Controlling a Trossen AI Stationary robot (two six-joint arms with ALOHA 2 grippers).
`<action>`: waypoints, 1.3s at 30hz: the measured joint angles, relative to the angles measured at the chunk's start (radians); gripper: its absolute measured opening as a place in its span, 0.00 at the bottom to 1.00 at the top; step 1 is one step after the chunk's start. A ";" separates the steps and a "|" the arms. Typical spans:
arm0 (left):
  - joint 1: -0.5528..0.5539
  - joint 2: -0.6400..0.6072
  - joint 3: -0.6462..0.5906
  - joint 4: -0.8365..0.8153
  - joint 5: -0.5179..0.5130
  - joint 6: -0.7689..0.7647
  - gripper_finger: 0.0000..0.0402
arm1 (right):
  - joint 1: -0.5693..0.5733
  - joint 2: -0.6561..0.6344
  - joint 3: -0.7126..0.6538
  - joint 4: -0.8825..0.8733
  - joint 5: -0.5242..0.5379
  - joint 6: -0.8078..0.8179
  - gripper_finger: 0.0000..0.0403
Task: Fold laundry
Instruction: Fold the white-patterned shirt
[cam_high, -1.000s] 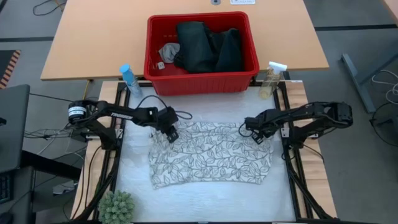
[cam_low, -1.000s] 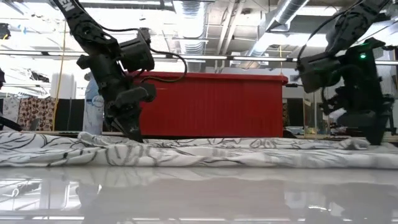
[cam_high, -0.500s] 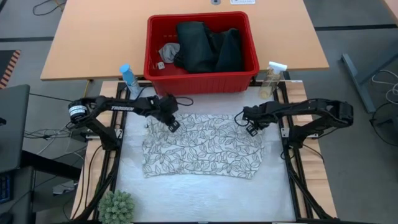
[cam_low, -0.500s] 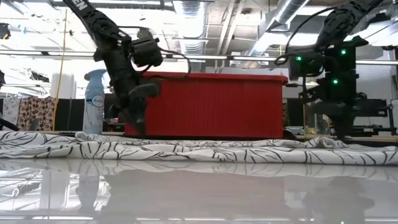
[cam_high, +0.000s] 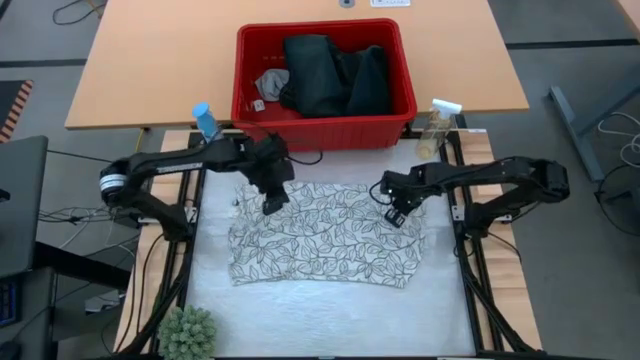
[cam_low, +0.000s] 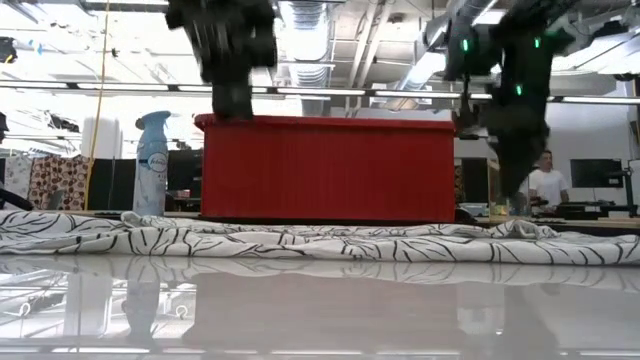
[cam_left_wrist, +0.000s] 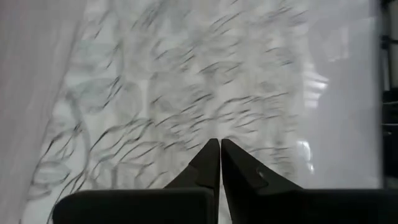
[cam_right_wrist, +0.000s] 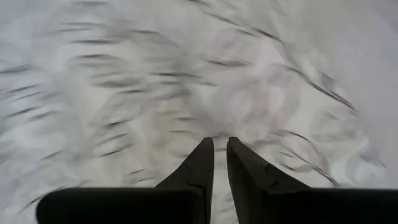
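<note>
- Two grippers hung above the far edge of the leaf-print cloth, one near each far corner, w/ nothing in either; judged as the spot from which a cloth gets drawn out flat, so spreading looked done and folding not yet begun.
- Left gripper was over the cloth's far-left corner, fingers pressed together w/ no fabric between them in its wrist view.
- Right gripper was over the far-right corner; its fingers stood a narrow slit apart, also bare of cloth. Low view showed both arms raised clear of the fabric.
- Cloth lay spread on the white counter betw. the two arms, roughly rectangular, mostly flat, some ripples along the far edge. Probably laid wide so edges and corners could be reached for a fold.
- Red basket sat beyond the cloth, on the wooden table behind the counter. It held the dark jeans, bunched, and a small grey cloth at the jeans' left; likely parked there as the pile waiting its turn.
- Blue spray bottle and clear spray bottle stood at the basket's two near corners, off the cloth, out of the arms' way.
- Small green plant sat at the counter's near-left corner, apart from the cloth.
</note>
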 joint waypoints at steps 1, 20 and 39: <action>-0.023 -0.025 0.022 -0.013 0.000 -0.001 0.00 | 0.031 -0.001 0.026 -0.004 -0.024 -0.027 0.18; -0.748 -0.248 0.048 0.016 -0.345 -0.603 0.22 | 0.706 -0.116 0.112 -0.006 -0.155 0.097 0.32; -1.109 0.126 0.025 -0.171 -0.764 -0.519 0.45 | 0.840 0.286 0.112 0.257 0.032 0.324 0.65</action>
